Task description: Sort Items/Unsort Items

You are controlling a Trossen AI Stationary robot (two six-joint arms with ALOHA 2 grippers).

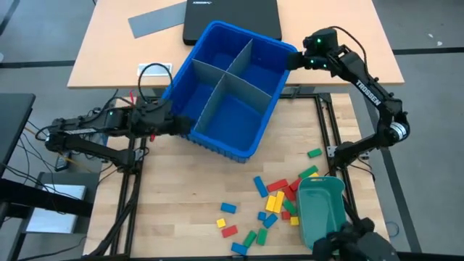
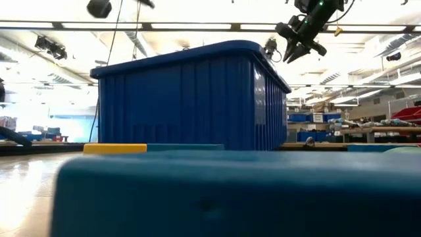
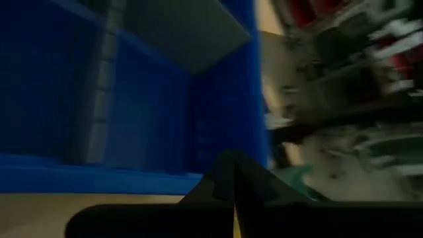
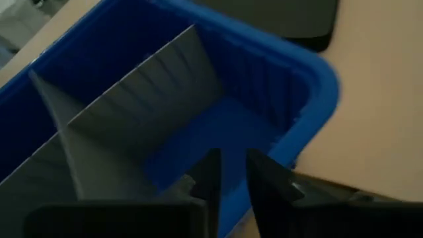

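Note:
Several small red, yellow, green and blue blocks [image 1: 279, 203] lie scattered on the wooden table at the near right, beside a teal tray [image 1: 322, 210]. A big blue bin [image 1: 228, 90] with a grey cross divider [image 1: 232, 72] sits skewed over the table's far part, with no blocks showing in it. My left gripper [image 1: 174, 125] is shut at the bin's near left corner. My right gripper [image 1: 293, 61] is open just above the bin's far right corner [image 4: 317, 79], clear of it in the low view [image 2: 296, 47]. My left gripper has its shut fingertips [image 3: 231, 178] at the bin's rim [image 3: 99, 175], at the near left corner. I cannot tell whether they touch it or hold anything.
Behind the bin, on the far desk, lie a dark laptop [image 1: 232, 18] and a flat grey sheet [image 1: 156, 19]. Cables [image 1: 148, 76] hang at the far left. A blue block [image 2: 197, 191] fills the low view's foreground, with a yellow block [image 2: 115, 149] behind it.

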